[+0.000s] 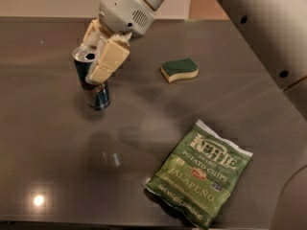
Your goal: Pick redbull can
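Observation:
The redbull can (98,96) is a slim blue-and-silver can with a silver top. It stands upright at the left of the dark table (57,176) and seems to hang slightly above the surface. My gripper (92,65) comes down from the upper middle and is shut on the can's upper half. One cream finger (109,59) covers the can's front; the other finger is behind it.
A green chip bag (200,178) lies flat at the front right. A green and yellow sponge (179,70) lies at the back, right of the gripper. My white arm (259,28) crosses the upper right.

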`<state>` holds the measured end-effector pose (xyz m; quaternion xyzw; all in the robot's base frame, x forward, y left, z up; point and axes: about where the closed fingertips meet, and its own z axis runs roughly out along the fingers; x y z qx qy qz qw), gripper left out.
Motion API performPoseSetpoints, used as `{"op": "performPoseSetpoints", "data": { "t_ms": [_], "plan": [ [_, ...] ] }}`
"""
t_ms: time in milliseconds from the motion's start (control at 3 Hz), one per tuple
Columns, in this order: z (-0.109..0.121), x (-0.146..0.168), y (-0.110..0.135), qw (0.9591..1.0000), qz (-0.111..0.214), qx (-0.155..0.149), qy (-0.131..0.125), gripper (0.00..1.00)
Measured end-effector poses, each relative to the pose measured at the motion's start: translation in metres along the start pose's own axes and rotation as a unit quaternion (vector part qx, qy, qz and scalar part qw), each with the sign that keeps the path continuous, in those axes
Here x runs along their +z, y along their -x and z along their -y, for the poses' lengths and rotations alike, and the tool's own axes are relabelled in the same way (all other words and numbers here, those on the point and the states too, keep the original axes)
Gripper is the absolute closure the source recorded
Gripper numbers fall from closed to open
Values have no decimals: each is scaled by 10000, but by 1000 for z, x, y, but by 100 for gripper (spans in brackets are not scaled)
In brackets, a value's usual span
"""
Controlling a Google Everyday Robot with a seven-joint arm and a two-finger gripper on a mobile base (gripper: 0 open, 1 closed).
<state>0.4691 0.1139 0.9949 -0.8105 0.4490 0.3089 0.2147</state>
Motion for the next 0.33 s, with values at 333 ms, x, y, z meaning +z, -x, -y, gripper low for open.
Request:
{"op": "performPoseSetpoints", "data": {
  "t_ms": [333],
  "plan": [
    [0,0,0,10000,0,0,-1,100]
  ]
}}
